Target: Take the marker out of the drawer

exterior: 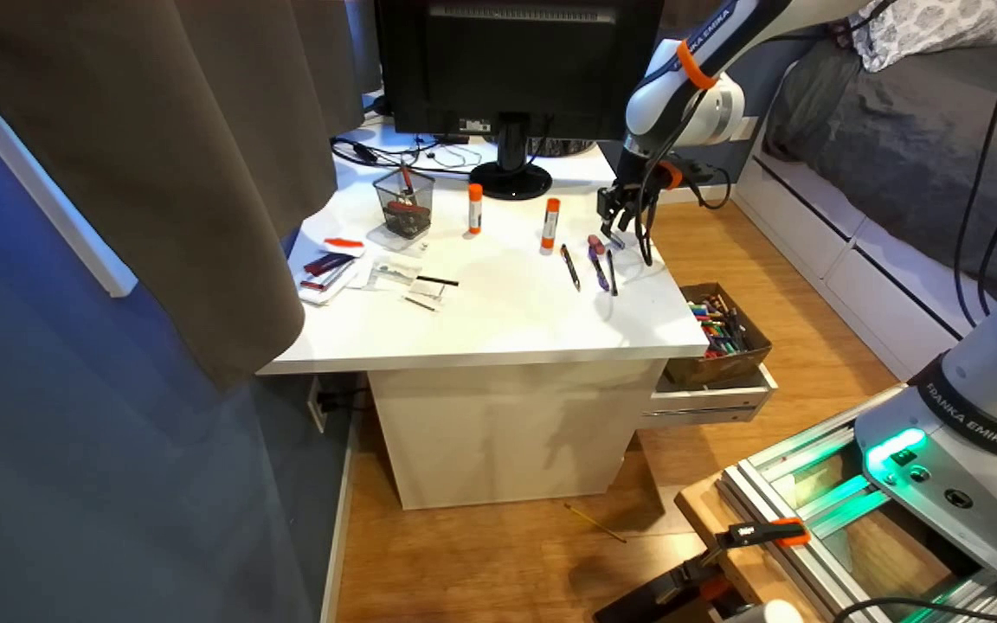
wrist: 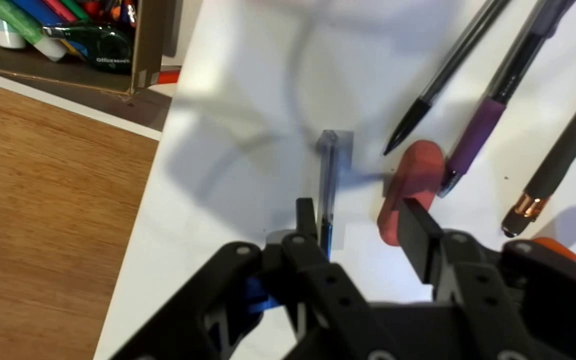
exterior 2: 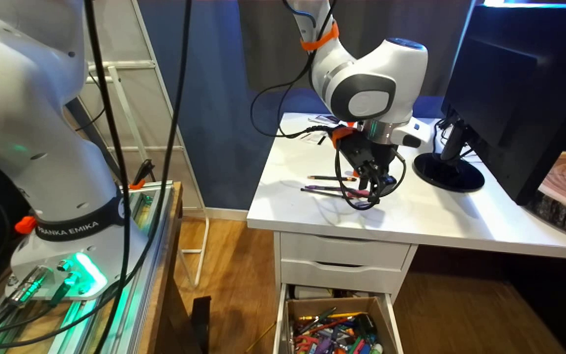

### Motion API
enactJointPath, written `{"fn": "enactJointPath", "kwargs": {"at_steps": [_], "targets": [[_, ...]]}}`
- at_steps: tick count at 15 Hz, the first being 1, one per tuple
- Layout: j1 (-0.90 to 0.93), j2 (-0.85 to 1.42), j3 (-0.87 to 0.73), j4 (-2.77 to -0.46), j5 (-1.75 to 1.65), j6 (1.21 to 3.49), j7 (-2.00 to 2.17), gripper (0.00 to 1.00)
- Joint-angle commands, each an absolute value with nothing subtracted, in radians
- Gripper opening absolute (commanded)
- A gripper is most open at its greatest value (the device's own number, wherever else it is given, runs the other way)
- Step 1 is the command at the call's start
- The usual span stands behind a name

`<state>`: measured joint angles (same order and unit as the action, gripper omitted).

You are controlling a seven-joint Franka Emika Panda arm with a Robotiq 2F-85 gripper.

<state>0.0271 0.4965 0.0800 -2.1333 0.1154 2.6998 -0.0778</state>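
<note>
First, at the left of the wrist view, the drawer (wrist: 68,106) stands pulled out, lower than the desktop (wrist: 168,245), bearing a cardboard box (wrist: 148,45) crowded with stationery (wrist: 23,26); next, the gripper (wrist: 360,220) stands with jaws spread, one fingertip (wrist: 306,215) just beside a clear pen (wrist: 329,185), the other partly hiding a red rounded block (wrist: 415,170); farther right lie three dark writing tools (wrist: 478,130); which item is the marker cannot be told.

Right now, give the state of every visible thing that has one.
Lowest flat white drawer: open.
Middle white drawer: shut.
Top white drawer: shut.
Black robot gripper: open.
Brown cardboard box: filled.
Black mesh cup: upright.
Orange-and-white glue stick nearer cup: upright.
Other orange-and-white glue stick: upright.
Oblong base light: lit green.
</note>
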Motion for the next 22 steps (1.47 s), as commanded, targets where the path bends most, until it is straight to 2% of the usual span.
{"fn": "enactJointPath", "kwargs": {"at_steps": [1,12,13,14,15,16,17,22], "targets": [[0.029,0.505,0.075,-2.129,0.098,2.705,-0.059,0.44],[0.035,0.527,0.069,-2.132,0.089,2.711,-0.056,0.37],[0.035,0.53,0.07,-2.132,0.089,2.71,-0.058,0.28],[0.037,0.533,0.069,-2.133,0.086,2.711,-0.059,0.13],[0.039,0.534,0.068,-2.134,0.082,2.712,-0.06,0.11],[0.039,0.536,0.068,-2.134,0.08,2.71,-0.062,0.03],[0.041,0.535,0.066,-2.135,0.076,2.708,-0.062,0.0],[0.027,0.464,0.07,-2.172,0.067,2.652,-0.083,0.02]]}}
